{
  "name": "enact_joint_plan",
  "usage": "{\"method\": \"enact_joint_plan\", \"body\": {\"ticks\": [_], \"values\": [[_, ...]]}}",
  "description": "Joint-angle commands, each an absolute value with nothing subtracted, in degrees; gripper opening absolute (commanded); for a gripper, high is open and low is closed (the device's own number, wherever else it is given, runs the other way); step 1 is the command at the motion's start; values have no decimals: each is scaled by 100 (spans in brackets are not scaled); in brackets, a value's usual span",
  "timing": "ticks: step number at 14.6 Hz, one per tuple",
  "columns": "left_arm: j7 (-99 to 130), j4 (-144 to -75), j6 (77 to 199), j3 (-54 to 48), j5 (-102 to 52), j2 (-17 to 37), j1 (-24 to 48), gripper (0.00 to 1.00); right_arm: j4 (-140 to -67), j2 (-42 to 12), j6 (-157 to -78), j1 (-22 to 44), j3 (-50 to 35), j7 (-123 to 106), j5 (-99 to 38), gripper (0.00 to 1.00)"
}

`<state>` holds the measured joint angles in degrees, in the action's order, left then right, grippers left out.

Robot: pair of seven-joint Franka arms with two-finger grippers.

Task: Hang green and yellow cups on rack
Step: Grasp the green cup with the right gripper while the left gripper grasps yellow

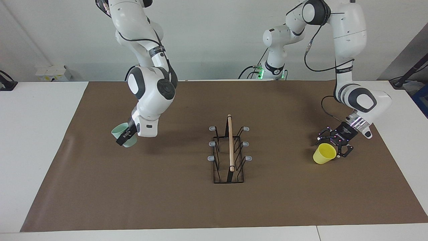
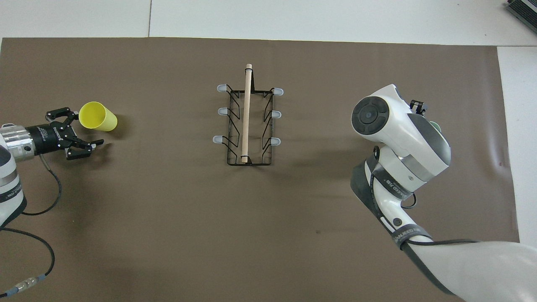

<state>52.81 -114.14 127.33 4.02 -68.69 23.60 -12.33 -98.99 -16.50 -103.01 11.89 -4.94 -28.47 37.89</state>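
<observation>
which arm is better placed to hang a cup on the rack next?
Right. Its end effector is shut on the green cup, lifted off the mat. The left end effector is open beside the yellow cup, which stands ungrasped. All rack pegs are free.
</observation>
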Motion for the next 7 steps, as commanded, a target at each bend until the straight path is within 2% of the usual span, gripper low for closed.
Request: {"method": "enact_joint_plan", "body": {"ticks": [1, 3, 7], "values": [[5159, -11733, 13078, 431, -7469, 2109, -977, 100, -9291, -1688, -9923, 1151, -624, -2839, 3227, 0], [5124, -11725, 13349, 439, -7917, 2153, -705, 100, -9159, -1557, -9940, 1151, -624, -2681, 2832, 0], [4992, -11698, 13465, 439, -8024, 2171, -615, 100, -9158, -1100, -10054, 1064, -633, -2294, 1612, 0]]}}
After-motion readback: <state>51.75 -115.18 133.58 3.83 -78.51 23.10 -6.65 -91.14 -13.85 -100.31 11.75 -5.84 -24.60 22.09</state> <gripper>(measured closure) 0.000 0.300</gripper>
